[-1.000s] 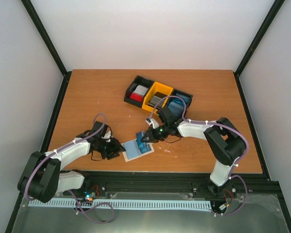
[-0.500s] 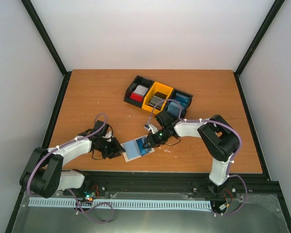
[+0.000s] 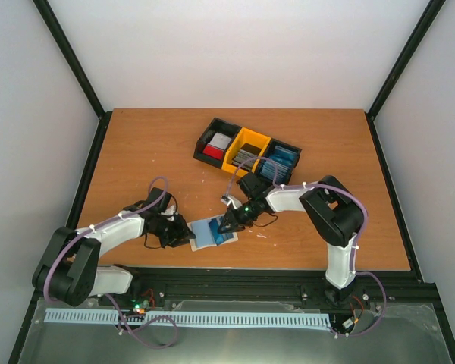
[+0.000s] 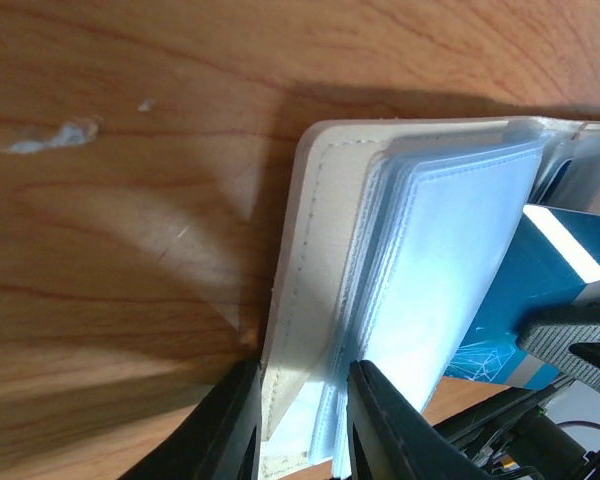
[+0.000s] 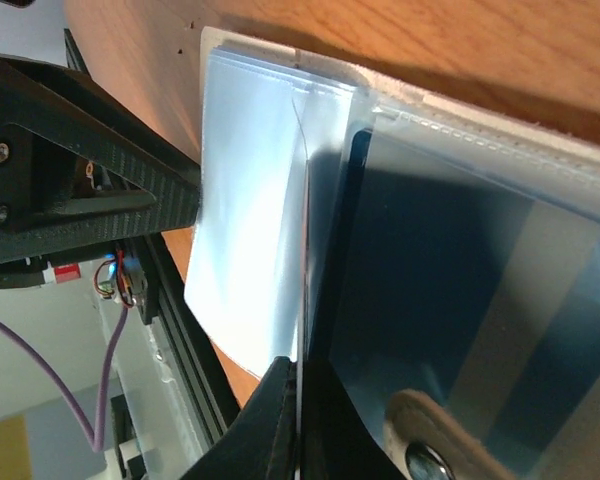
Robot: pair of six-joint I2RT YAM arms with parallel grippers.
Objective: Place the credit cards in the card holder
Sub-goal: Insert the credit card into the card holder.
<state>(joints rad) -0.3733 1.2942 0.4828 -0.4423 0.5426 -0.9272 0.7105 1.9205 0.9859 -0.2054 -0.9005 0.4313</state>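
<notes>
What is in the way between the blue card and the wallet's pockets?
Nothing I can see. The right pincer holds the blue card right at the card holder's clear sleeves, and the left pincer pinches its edge.

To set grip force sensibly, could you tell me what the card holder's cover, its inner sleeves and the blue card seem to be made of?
Card holder cover: cream leather or imitation, matte, stitched along its edge. Inner sleeves: clear flexible plastic, glossy, with seamed borders. Blue card: probably stiff plastic, smooth, printed teal with a pale stripe.
</notes>
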